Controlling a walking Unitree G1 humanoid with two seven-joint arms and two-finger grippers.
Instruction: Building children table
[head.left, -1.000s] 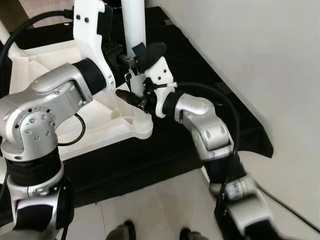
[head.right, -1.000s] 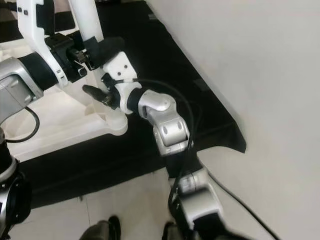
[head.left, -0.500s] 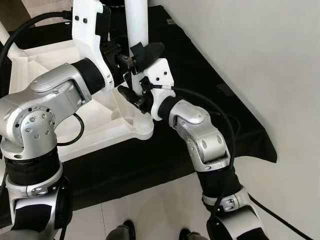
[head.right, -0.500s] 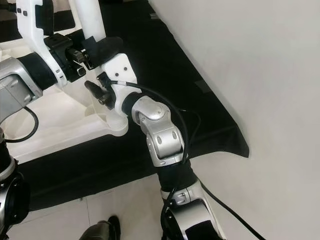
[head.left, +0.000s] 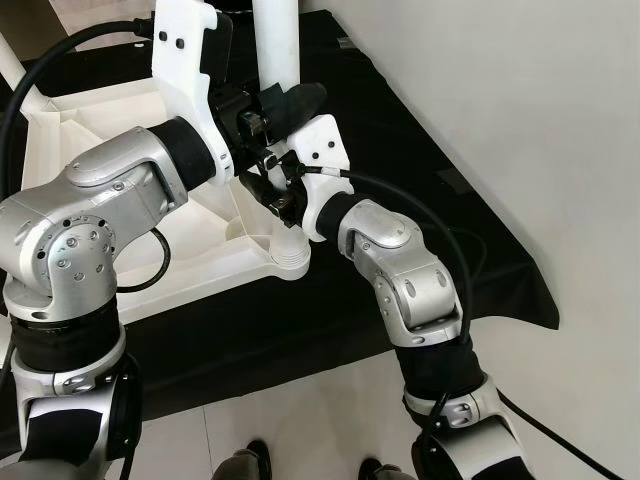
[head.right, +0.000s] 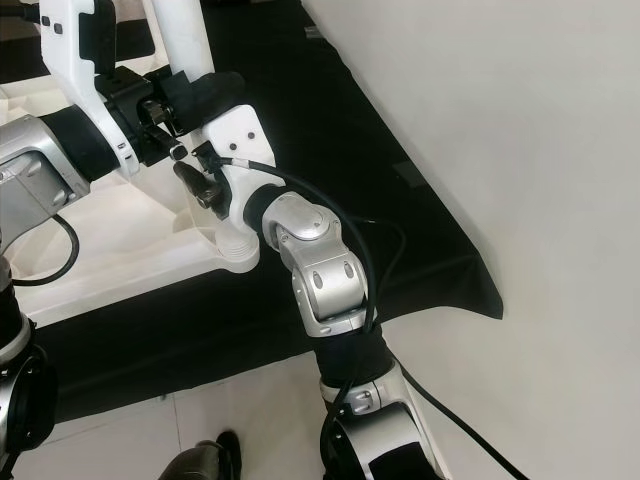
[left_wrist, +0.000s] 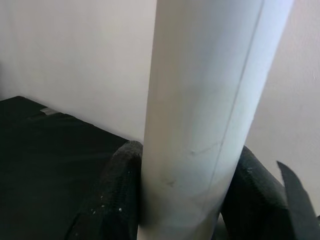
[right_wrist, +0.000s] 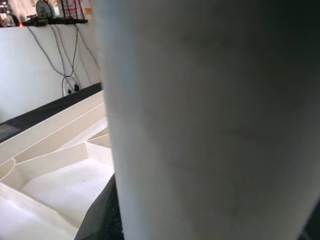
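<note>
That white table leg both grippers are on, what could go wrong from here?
The leg stands in the corner socket of the upside-down tabletop. If the left gripper and right gripper push unevenly, it might tilt or jam. The right arm's cable hangs loose and could snag.

The table leg (left_wrist: 200, 125) is showing smooth, faintly scuffed white plastic; the tabletop (head.left: 190, 255) is looking like the same matt plastic. The mat (head.left: 400, 120) is lying as dull black cloth. The arms (head.left: 410, 280) are gleaming in brushed silver metal.
</note>
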